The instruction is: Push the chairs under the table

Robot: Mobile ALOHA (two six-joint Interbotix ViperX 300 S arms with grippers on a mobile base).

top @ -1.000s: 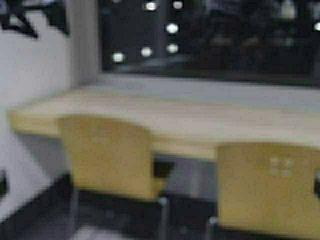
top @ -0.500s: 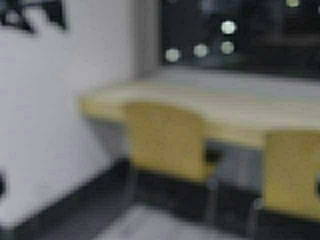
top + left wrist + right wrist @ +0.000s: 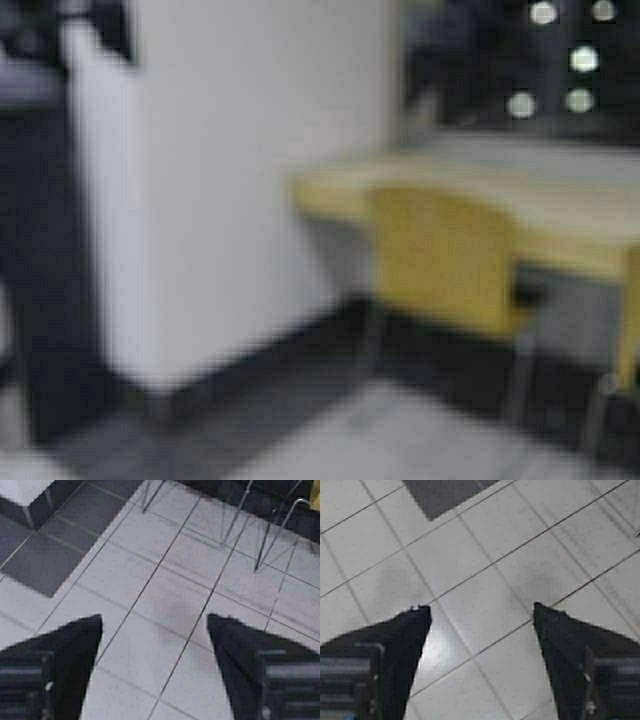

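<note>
Yellow-tan chair (image 3: 445,262) with thin silvery legs, second yellow chair edge (image 3: 630,330) at the right border. Table (image 3: 480,195) pale beige, lighter on top, yellower front edge. Wall (image 3: 250,180) white with a black base strip. Window (image 3: 530,70) dark, dotted with round white light spots. Floor (image 3: 165,610) light grey tiles with thin dark grout lines, plus darker grey tile patches. Left gripper (image 3: 155,630) fingers black; right gripper (image 3: 480,625) fingers black too.

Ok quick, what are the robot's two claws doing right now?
Left gripper: open, holding nothing, over the floor tiles.
Right gripper: open, holding nothing, also over tiles.
</note>
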